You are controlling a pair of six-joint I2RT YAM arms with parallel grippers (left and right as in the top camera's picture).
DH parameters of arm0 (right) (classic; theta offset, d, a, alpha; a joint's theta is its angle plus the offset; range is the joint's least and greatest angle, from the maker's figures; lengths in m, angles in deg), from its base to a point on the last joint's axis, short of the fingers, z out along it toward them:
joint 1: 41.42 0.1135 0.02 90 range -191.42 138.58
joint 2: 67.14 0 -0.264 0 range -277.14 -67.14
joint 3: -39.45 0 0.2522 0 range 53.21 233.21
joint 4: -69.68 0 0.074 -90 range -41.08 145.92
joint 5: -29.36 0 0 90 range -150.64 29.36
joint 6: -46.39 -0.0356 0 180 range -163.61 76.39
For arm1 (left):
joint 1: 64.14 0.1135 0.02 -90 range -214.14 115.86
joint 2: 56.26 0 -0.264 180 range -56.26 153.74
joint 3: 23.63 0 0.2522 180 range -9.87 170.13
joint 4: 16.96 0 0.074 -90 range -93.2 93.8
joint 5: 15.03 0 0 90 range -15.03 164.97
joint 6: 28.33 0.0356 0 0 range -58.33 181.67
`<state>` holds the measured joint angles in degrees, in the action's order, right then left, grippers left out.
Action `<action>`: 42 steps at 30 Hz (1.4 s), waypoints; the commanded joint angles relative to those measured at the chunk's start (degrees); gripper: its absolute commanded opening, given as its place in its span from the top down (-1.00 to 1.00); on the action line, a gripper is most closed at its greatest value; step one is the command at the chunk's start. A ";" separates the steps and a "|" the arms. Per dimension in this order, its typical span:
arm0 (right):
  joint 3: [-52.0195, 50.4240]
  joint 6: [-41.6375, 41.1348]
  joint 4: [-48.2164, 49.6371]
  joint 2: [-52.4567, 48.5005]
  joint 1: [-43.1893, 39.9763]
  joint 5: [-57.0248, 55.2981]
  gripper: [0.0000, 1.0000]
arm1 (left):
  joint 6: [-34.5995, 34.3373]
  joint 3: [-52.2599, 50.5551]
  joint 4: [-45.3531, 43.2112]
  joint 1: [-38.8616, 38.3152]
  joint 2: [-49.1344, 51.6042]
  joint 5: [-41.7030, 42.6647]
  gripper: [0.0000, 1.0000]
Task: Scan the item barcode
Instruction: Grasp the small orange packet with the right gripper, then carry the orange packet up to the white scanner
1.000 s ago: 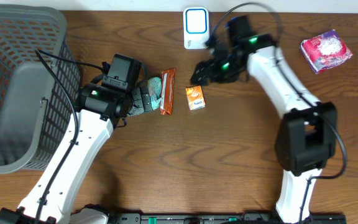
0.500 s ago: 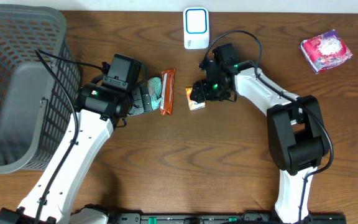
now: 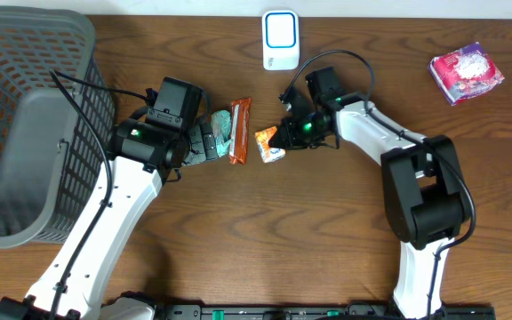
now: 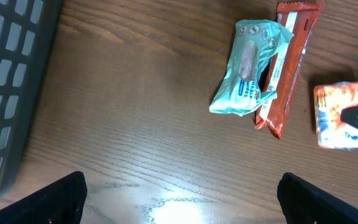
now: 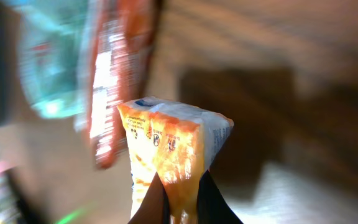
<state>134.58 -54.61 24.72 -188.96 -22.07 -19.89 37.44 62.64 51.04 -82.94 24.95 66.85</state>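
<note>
- Brown wooden table (image 3: 327, 231) fills your overhead view, and its near edge is cut off by the frame.
- You see only part of the grey mesh basket (image 3: 25, 124) at the far left. Its left side runs out of the picture.
- Your right gripper (image 3: 280, 139) is clamped onto the orange packet (image 3: 267, 147), which sits tilted near the middle of the table, just right of the red-brown bar (image 3: 239, 131).
- From the right wrist, the orange packet (image 5: 173, 149) is pinched at its lower end between the dark fingers (image 5: 151, 205). That picture is blurred, so you cannot read the print or find a barcode.
- You cannot tell from any view whether the packet is lifted or touching the wood.
- Your left gripper (image 3: 204, 140) is spread wide and holds nothing. Its tips partly cover the green wipes pack (image 3: 223, 130) from above.
- From the left wrist, only the two finger ends of the left gripper (image 4: 179, 186) show at the bottom corners, with bare wood between them.
- That view shows the wipes pack (image 4: 250, 67) touching the bar (image 4: 289, 62), and the orange packet (image 4: 344, 115) is cut off at the right edge.
- A white scanner (image 3: 280, 40) lies at the far edge, well apart from the packet.
- One pink packet (image 3: 467, 73) lies far right, its label too small to read.
</note>
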 commanded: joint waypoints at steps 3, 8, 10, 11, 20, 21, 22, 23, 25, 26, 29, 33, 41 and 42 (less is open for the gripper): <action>2.43 0.55 0.15 0.35 -6.97 31.15 0.98 | -0.74 0.57 0.37 0.09 0.02 -0.94 -0.96; 2.40 4.20 -2.01 0.35 -12.98 41.03 0.98 | -0.74 0.57 0.37 0.09 0.02 -0.94 -0.96; 2.40 6.99 -4.57 0.35 -13.90 40.89 0.98 | -0.74 0.57 0.37 0.09 0.02 -0.94 -0.96; 2.40 8.85 -6.51 0.35 -14.14 39.95 0.98 | -0.74 0.57 0.37 0.09 0.02 -0.94 -0.96; 2.93 9.33 -10.97 0.68 -13.03 20.90 0.97 | -0.74 0.57 0.37 0.09 0.02 -0.94 -0.96; 3.41 9.33 -11.52 0.96 -12.94 18.56 0.97 | -0.74 0.57 0.37 0.09 0.02 -0.94 -0.96; 3.89 9.33 -12.07 1.27 -12.87 16.06 0.97 | -0.74 0.57 0.37 0.09 0.02 -0.94 -0.96; 4.42 9.33 -12.76 1.55 -12.74 13.42 0.97 | -0.74 0.57 0.37 0.09 0.02 -0.94 -0.96; 6.01 9.40 -14.95 2.25 -12.46 8.11 0.97 | -0.74 0.57 0.37 0.09 0.02 -0.94 -0.96; 6.99 9.42 -16.15 2.54 -12.26 6.08 0.97 | -0.74 0.57 0.37 0.09 0.02 -0.94 -0.96; 10.25 10.40 -19.50 3.02 -11.65 2.80 0.98 | -0.74 0.57 0.37 0.09 0.02 -0.94 -0.96; 14.16 11.10 -22.86 3.06 -10.36 -2.73 0.98 | -0.74 0.57 0.37 0.09 0.02 -0.94 -0.96; 22.60 13.44 -27.43 3.10 -6.40 -18.93 0.98 | -0.74 0.57 0.37 0.09 0.02 -0.94 -0.95; 24.22 13.46 -28.68 3.10 -6.25 -20.59 0.98 | -0.74 0.57 0.37 0.09 0.02 -0.94 -0.96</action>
<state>153.42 -43.53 -1.86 -187.76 -29.19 -31.54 37.44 62.64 51.04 -82.94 24.95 66.85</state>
